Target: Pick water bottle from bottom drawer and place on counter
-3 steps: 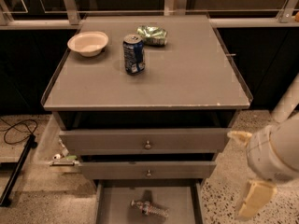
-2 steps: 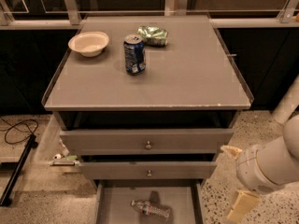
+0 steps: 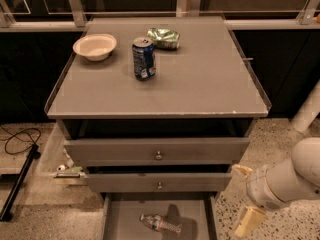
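Note:
The water bottle [image 3: 161, 224] lies on its side on the floor of the open bottom drawer [image 3: 127, 216], cap toward the left. The counter [image 3: 205, 79] is the grey top of the cabinet above it. My gripper [image 3: 245, 196] hangs at the lower right, beside the right front corner of the cabinet, about level with the middle drawer. Its two cream fingers [image 3: 248, 222] stand wide apart and hold nothing. It is right of the bottle and apart from it.
On the counter stand a blue soda can [image 3: 144, 58], a white bowl [image 3: 95, 46] and a crumpled green bag [image 3: 163, 37]. The two upper drawers [image 3: 159, 155] are slightly pulled out above the bottom one. A black cable [image 3: 20, 136] and small debris lie on the floor at left.
My arm and gripper have moved left, closer to the cabinet's right front corner. The bottle and the things on the counter have not moved.

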Tool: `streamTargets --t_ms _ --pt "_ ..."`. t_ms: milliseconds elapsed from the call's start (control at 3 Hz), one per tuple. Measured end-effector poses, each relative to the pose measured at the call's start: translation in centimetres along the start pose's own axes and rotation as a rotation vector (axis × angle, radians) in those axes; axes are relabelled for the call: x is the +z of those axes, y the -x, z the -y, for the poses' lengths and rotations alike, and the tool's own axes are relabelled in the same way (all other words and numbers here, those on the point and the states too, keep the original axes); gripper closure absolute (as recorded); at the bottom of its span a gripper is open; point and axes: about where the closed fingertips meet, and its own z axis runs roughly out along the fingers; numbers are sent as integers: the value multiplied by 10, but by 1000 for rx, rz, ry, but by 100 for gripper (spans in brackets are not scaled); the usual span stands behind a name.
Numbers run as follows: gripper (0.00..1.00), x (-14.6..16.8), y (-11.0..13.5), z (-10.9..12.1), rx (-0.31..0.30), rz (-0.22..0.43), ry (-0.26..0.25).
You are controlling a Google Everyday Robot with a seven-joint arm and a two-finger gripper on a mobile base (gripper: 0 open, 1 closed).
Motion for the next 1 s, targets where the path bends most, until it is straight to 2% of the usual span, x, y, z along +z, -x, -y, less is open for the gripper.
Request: streamTargets --t_ms 333,667,1000 --pt "0 16 -5 0 22 0 17" --pt "0 60 -27 5 84 -8 33" --pt "0 118 -62 16 183 5 48"
